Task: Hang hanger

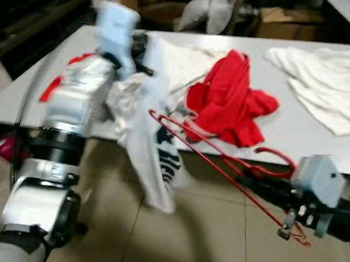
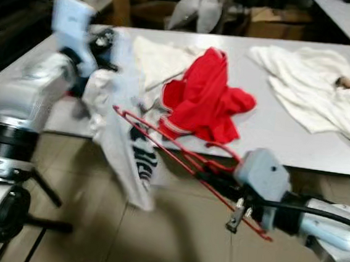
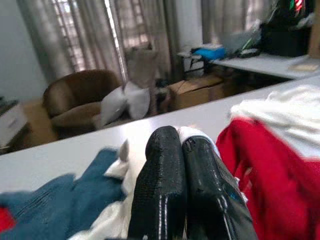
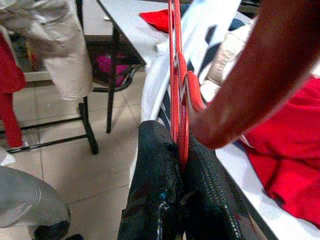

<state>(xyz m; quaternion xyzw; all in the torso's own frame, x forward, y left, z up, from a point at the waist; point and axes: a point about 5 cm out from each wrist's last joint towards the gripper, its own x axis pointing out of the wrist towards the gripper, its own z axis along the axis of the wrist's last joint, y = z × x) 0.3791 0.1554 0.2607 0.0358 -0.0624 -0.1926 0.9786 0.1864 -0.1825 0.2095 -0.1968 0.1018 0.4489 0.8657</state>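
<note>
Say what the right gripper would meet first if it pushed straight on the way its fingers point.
Probably the white garment hanging from the left gripper; the right gripper, shut on the red hanger, aims there. Depth is unclear.

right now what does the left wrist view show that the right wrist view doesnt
Left wrist view: the left gripper, shut on the white garment, a blue cloth, and a brown armchair by curtains.
Right wrist view: the right gripper, shut on the red hanger, over tiled floor.
Both: the red garment and the grey table.
</note>
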